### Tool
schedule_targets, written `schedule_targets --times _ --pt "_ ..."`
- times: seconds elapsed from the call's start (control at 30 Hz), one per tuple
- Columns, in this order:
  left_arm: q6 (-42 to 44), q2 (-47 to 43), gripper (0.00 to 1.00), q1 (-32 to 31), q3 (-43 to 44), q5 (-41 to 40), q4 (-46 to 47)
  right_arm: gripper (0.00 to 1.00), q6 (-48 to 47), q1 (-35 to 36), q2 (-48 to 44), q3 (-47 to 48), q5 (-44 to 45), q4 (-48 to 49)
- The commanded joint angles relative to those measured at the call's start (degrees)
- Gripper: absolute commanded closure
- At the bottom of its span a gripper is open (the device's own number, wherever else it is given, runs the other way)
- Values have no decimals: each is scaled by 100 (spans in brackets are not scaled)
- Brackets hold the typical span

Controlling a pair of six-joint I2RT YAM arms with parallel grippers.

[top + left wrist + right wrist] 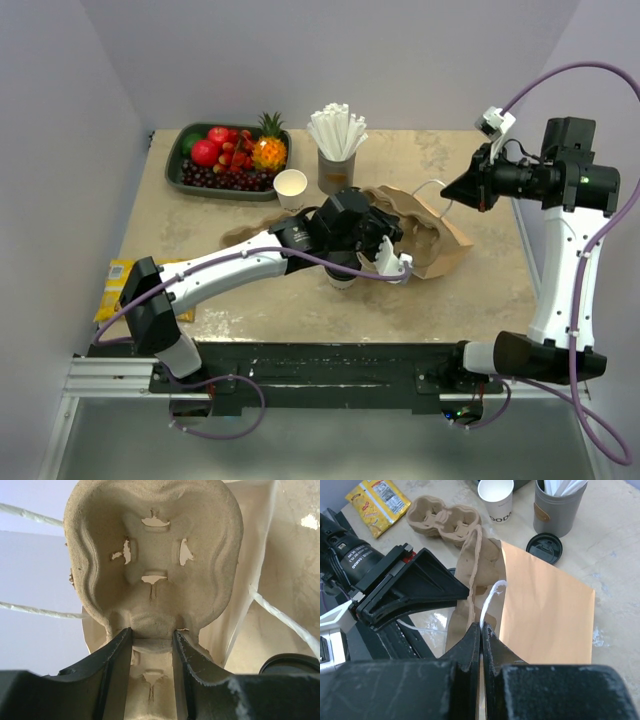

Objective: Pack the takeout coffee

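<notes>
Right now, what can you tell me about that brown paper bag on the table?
The paper bag is plain brown kraft paper outside and looks white inside, with white twisted cord handles. It is held up at a tilt, mouth toward the left arm. The right hand is pinched shut on one cord handle, lifting the mouth open. A pulp cup carrier, gripped by the left hand, sits partway inside the mouth.

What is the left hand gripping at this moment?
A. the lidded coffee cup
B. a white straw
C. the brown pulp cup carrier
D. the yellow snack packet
C: in the left wrist view, the left hand has its fingers clamped on the narrow waist of the pulp carrier.
</notes>
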Motion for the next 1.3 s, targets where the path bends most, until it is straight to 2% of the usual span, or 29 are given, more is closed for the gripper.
schedule_targets --times 0.0,0.17,0.43,0.6,0.93,1.1,1.27 --pt "579 -158 100 -46 269 -118 -120 100 -82 17 -35 239 -207 -499" --pt "1018 -351 100 -265 41 -319 125 100 260 17 -79 143 -189 -245" --pt "1238 61 100 -582 638 -1716 -191 100 340 17 -123 -15 -162 -139" --pt "1116 53 100 -704 840 -1999 -340 100 576 17 -202 -218 -66 89" --pt "1054 571 100 -810 1675 -2517 -1597 100 885 8 -299 -253 -57 353" --pt "887 1265 100 -889 2395 -2851 -2386 100 946 17 -404 -244 -145 353" --pt "817 1538 100 -995 2712 -2826 -2494 100 1201 17 -475 -235 -329 477"
